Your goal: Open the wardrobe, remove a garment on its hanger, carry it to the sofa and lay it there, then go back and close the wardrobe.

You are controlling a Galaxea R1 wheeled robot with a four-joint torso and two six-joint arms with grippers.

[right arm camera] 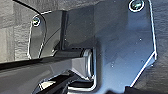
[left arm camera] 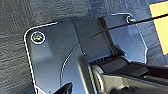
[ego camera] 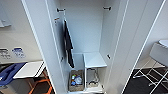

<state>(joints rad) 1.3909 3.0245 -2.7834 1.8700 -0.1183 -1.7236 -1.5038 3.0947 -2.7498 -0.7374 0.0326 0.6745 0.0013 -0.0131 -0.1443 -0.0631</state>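
I see the wardrobe (ego camera: 112,37) dead ahead, both doors swung open. A dark garment (ego camera: 68,45) hangs inside against its left wall; a box of items (ego camera: 76,80) sits on its floor. Both arms' jaws are open.

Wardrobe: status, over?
Wardrobe open, both doors wide. Dark garment hangs inside left; box on its floor. Both grippers open. No obstruction seen.
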